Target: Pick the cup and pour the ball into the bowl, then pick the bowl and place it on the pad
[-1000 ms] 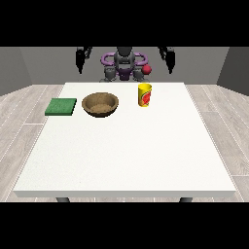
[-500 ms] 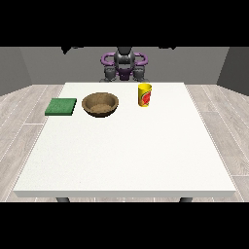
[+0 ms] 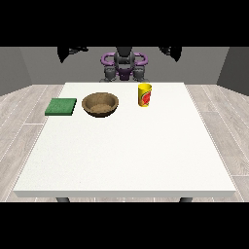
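A yellow cup (image 3: 144,95) with a red mark stands upright on the white table (image 3: 126,155), toward the far edge and right of centre. No ball shows; the cup's inside is hidden from here. Left of the cup sits a brown bowl (image 3: 100,104), and a flat green pad (image 3: 61,106) lies further left. The robot stands behind the far edge with both arms raised and spread wide. The hand at the view's left (image 3: 73,50) and the hand at the view's right (image 3: 170,51) hang high at the picture's top, far from every object and holding nothing that I can see.
The robot's purple and grey torso (image 3: 124,65) stands just behind the table's far edge. Grey plank floor surrounds the table on both sides. White tabletop stretches from the objects to the near edge.
Both arms were already high and have moved a little wider. A small red thing seen near the robot's chest a second ago no longer shows. Cup, bowl and pad have not moved.
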